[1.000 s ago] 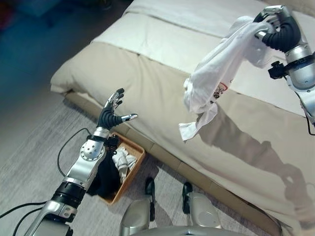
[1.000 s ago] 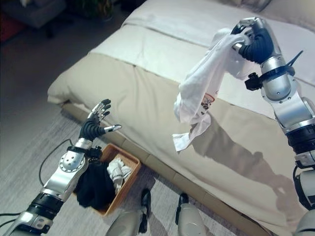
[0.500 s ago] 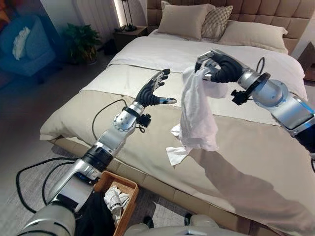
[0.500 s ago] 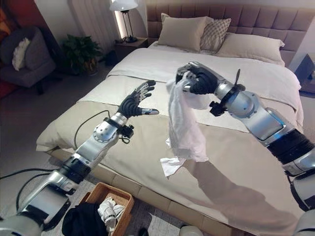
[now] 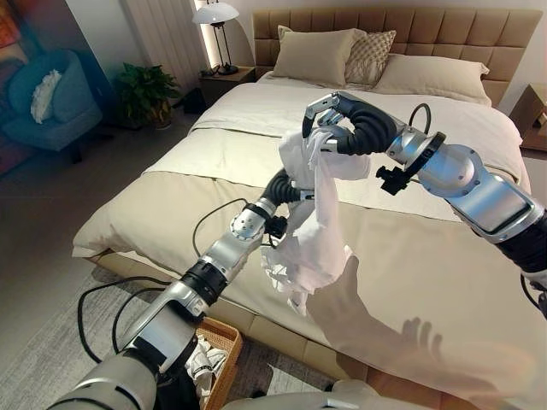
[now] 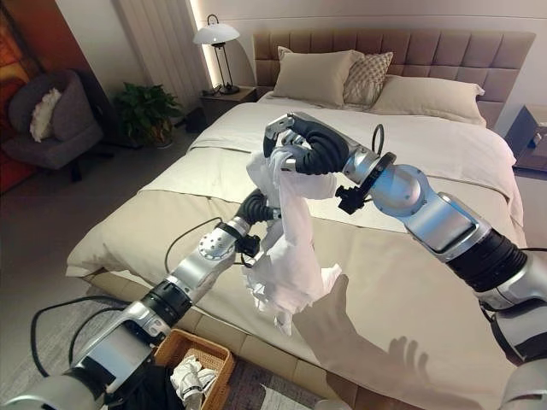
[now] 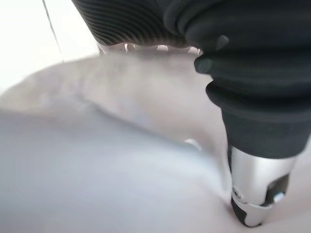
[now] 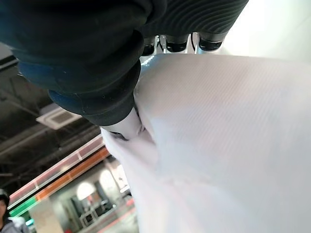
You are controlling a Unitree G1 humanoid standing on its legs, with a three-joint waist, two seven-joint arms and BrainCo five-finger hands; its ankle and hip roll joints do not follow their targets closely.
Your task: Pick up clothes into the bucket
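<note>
We see the right hand (image 5: 342, 128) in the upper middle of the left eye view, raised above the bed (image 5: 410, 256). Its fingers are curled around the top of a white shirt (image 5: 312, 231), so this hand grasps the shirt. The shirt hangs down from the hand in the middle of the frame, free of the bed cover, and its lowest corner ends in a crumpled tip.

The left arm comes from the lower left and reaches up to the shirt. The left hand (image 6: 255, 207) shows there as a dark ribbed cover at the left edge of the cloth; its fingers are hidden behind the shirt. In the left wrist view we see the thumb (image 7: 260, 194) against pale cloth and a few fingertips half covered at the top of the frame, but we cannot tell if this hand is released or grasping.

In the right wrist view the white cloth takes most of the frame, and the finger ends are pressed into a fold of it.

The basket (image 6: 171, 350) stands on the floor at the bottom left of the right eye view, just beside the bed edge. It is cut off by the frame and partly hidden by the left arm. Inside it we see a crumpled white cloth (image 6: 188, 376) and a dark cloth (image 6: 149, 389) next to it.

In the upper part of the frame there are pillows (image 5: 325, 55) at the headboard, a lamp (image 5: 215, 13), a plant (image 5: 145, 85) and an armchair (image 5: 47, 98) at the far left.
</note>
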